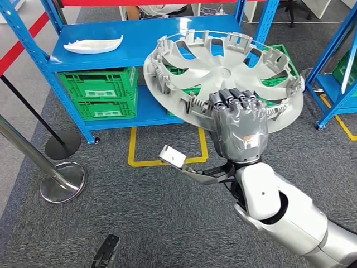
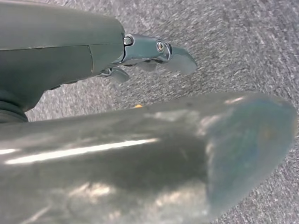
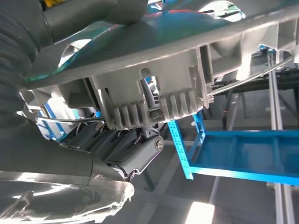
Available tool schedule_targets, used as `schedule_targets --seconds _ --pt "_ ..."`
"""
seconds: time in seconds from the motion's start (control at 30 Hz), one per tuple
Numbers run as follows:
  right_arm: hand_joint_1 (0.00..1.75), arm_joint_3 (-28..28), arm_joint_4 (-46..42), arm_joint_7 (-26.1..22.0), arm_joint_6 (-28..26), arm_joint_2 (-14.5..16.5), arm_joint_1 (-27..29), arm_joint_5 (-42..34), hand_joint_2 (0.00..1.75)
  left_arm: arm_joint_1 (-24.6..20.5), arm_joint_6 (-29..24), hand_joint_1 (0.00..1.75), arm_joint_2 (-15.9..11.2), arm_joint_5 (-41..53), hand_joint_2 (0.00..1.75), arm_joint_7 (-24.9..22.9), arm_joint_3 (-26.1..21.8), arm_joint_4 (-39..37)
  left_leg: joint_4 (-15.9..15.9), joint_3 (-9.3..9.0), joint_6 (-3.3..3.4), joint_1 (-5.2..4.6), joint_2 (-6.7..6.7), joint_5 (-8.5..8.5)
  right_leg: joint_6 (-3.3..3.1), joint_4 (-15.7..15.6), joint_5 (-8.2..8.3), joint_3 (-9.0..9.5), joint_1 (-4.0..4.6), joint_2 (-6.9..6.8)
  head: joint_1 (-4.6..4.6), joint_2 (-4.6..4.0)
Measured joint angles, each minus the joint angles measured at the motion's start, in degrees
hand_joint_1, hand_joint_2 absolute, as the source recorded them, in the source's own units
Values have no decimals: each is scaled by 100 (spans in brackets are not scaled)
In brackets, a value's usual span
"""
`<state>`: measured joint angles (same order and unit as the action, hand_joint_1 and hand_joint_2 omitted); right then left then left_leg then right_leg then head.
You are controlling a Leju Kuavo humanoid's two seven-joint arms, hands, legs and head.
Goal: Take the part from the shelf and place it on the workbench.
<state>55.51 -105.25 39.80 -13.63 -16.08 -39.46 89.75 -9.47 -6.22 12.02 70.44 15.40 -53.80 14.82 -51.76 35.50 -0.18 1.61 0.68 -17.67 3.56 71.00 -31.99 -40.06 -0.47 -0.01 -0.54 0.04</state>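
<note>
One wheel cover (image 1: 223, 75), carried clear of the blue shelf (image 1: 139, 47), lies flat beyond the right hand (image 1: 240, 125), which grips its near rim. Left hand (image 2: 155, 53) hangs low; its state I cannot tell.

The part (image 1: 223, 70) is a big round wheel cover, light grey, like a plate with wide curvy spokes and holes between them. Little clips and ribs stick up all around its rim, so its back side faces up. It is tilted a bit, with the edge at 9 o'clock higher. It is up in the air in front of the blue shelf (image 1: 139, 39), held at its rim at 6 o'clock by the right hand (image 1: 240, 123). From close by, the rim (image 3: 155, 100) shows ribbed clips with dark fingers (image 3: 119, 149) pressed against it.
</note>
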Motion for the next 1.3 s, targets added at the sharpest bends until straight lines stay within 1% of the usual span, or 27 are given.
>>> schedule_targets --seconds 0.03,0.07,0.13,0.17,0.2,0.23,0.3,0.33,0.4,0.47,0.5,0.53,0.57,0.63,0.7,0.77,0.83,0.9,0.97,1.0,1.03,1.07,1.1,1.13,1.2,1.27,1.3 --pt "175 24 8 0 7 -2 0 -1 175 2 3 0 4 -3 0 -3 1 0 -9 29 -32 27 39 18 45 155 -52 -35 -35 0 -1 0" --pt "175 50 19 0 12 -3 0 -2 175 1 9 0 6 -9 0 -8 1 0 -27 65 -74 63 87 38 97 77 5 43 -75 2 -2 0" --pt "175 90 45 0 9 -3 -4 -4 175 -8 27 0 8 -20 0 -17 1 0 -126 172 -191 151 200 60 235 -627 270 475 -178 99 1 0" --pt "175 103 63 0 5 -2 -9 -5 175 -15 39 0 -5 -23 0 -23 1 4 -197 242 -258 177 260 65 271 -946 361 664 -210 193 11 0" --pt "175 112 82 -1 -5 1 -17 -5 175 -21 49 0 -16 -23 0 -29 1 8 -268 308 -314 188 313 75 253 -1122 399 772 -232 264 16 0" --pt "175 119 104 -1 -16 4 -27 -5 175 -22 61 0 -30 -24 0 -36 1 11 -314 363 -357 186 359 99 200 -1147 394 785 -234 307 18 0" --pt "175 132 162 -1 -38 16 -41 -5 175 -10 79 0 -53 -23 0 -56 1 15 -317 423 -400 177 427 168 30 -1016 416 700 -217 234 5 0" --pt "175 136 192 0 -42 22 -42 -5 175 -3 88 0 -63 -22 0 -68 1 15 -327 448 -407 176 397 165 -24 -985 431 668 -210 187 -8 0" --pt "175 135 244 0 -46 36 -47 -5 175 -1 96 0 -75 -19 0 -87 1 15 -652 600 -392 147 210 -68 -120 -979 468 634 -188 90 -43 0" --pt "175 133 286 0 -57 42 -53 -4 175 -15 97 0 -75 -17 0 -95 1 15 -1462 918 -339 84 27 -522 -185 -995 504 605 -139 -18 -74 0" --pt "175 134 306 0 -65 44 -55 -3 175 -20 97 0 -75 -17 0 -97 1 15 -1869 1064 -308 56 -1 -714 -205 -997 517 588 -110 -81 -77 0" --pt "175 137 324 0 -73 45 -55 -3 175 -21 97 0 -74 -17 0 -97 1 15 -2124 1132 -269 27 -7 -819 -218 -997 525 573 -82 -147 -77 0" --pt "175 139 340 0 -78 46 -55 -3 175 -19 97 0 -74 -17 0 -97 1 15 -2168 1094 -222 -5 -10 -828 -225 -997 529 563 -54 -213 -77 0" --pt "175 139 366 0 -87 48 -60 -4 175 -20 97 0 -75 -17 0 -97 1 15 -1651 710 -89 -95 -96 -628 -231 -998 533 555 -8 -342 -75 0" --pt "175 136 381 0 -118 49 -71 -4 175 -41 97 0 -75 -17 0 -97 1 15 -966 286 33 -223 -392 -496 -222 -999 528 550 40 -460 -72 0" --pt "175 136 397 0 -175 55 -79 -3 175 -55 97 0 -73 -18 0 -97 2 15 -698 165 60 -295 -525 -497 -200 -1014 524 553 78 -580 -69 0" --pt "175 140 423 0 -218 64 -81 -3 175 -41 97 0 -77 -23 0 -97 2 15 -655 178 71 -275 -367 -461 -156 -1035 507 572 83 -656 -68 0" --pt "175 141 452 1 -236 69 -82 -4 175 -35 96 0 -82 -29 0 -97 1 15 -618 168 114 -235 -217 -426 -102 -833 348 498 59 -415 -54 0" --pt "175 143 481 2 -245 69 -80 -5 175 -46 97 0 -76 -30 0 -97 1 15 -609 172 144 -214 -65 -406 -69 -181 7 212 42 -93 -30 0" --pt "175 145 496 1 -247 69 -77 -5 175 -47 97 0 -72 -30 0 -97 2 15 -610 177 154 -213 17 -402 -61 206 -148 28 44 -35 -23 0" --pt "175 148 511 2 -247 69 -73 -5 175 -41 98 0 -70 -30 0 -96 2 15 -611 179 161 -215 103 -398 -57 477 -217 -110 46 -15 -21 0" --pt "175 152 526 2 -247 69 -70 -5 175 -34 97 0 -70 -31 0 -97 3 15 -613 180 164 -216 191 -394 -59 555 -177 -164 47 -9 -20 0" --pt "175 157 540 1 -247 69 -68 -5 175 -27 97 0 -71 -33 0 -97 3 15 -615 178 162 -215 283 -388 -67 401 -26 -107 46 3 -21 0" --pt "175 163 552 2 -247 69 -68 -5 175 -24 97 0 -72 -35 0 -97 3 15 -618 177 156 -213 372 -382 -79 57 191 44 40 52 -20 0" --pt "175 177 571 2 -248 70 -74 -5 175 -24 94 0 -69 -42 0 -97 2 15 -636 196 127 -208 529 -364 -111 -709 498 406 6 310 -23 0" --pt "175 190 584 2 -259 72 -78 -4 175 -17 89 0 -70 -56 0 -96 1 15 -637 249 66 -191 650 -323 -139 -1047 548 574 -10 487 -27 0" --pt "175 195 591 2 -267 74 -81 -4 175 -1 83 0 -70 -62 0 -95 1 15 -628 274 27 -179 709 -297 -154 -1083 549 594 -2 460 -29 0"
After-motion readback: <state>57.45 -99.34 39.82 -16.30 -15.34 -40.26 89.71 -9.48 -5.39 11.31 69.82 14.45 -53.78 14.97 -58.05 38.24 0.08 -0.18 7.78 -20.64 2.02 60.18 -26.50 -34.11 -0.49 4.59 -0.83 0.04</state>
